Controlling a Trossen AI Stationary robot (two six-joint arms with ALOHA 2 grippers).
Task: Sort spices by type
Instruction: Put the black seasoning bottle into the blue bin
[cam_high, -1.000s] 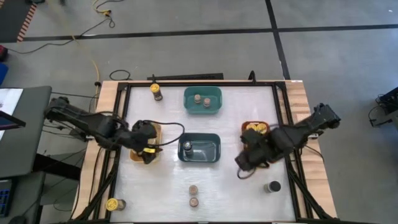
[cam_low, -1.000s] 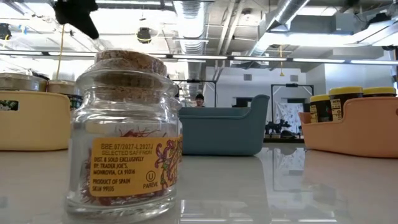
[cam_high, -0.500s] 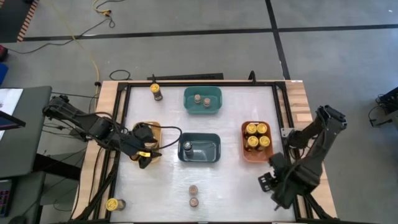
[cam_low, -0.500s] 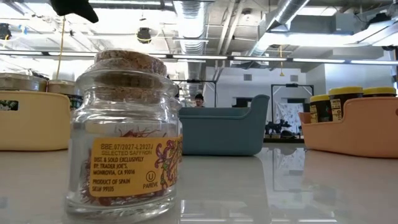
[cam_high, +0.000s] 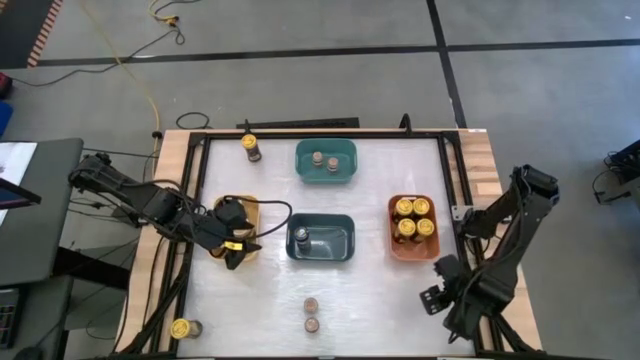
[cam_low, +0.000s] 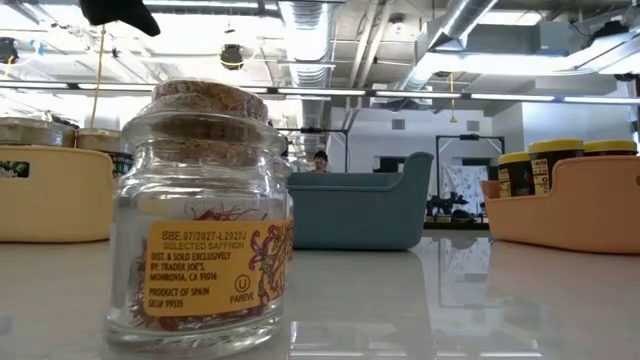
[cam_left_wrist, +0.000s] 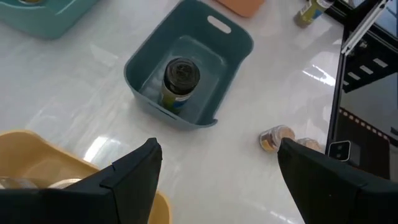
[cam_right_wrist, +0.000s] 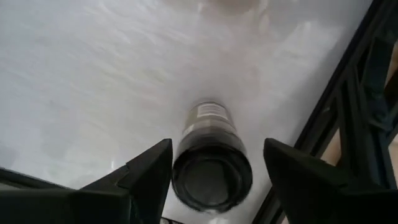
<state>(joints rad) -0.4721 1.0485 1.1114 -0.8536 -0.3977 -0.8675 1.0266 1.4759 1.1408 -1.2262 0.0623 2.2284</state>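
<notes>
R gripper (cam_right_wrist: 211, 180) spread, straddling dark-lidded jar (cam_right_wrist: 211, 171) nr table edge; off-centre closing may tip it. L gripper (cam_left_wrist: 217, 180) spread, empty, over yellow bin (cam_left_wrist: 37, 162).

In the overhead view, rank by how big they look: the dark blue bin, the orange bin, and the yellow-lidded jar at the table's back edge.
1. Dark blue bin
2. Orange bin, a bit smaller than the blue one
3. Yellow-lidded jar, by far the smallest

All sit on the same table under the overhead camera, so nearness hardly skews this.
</notes>
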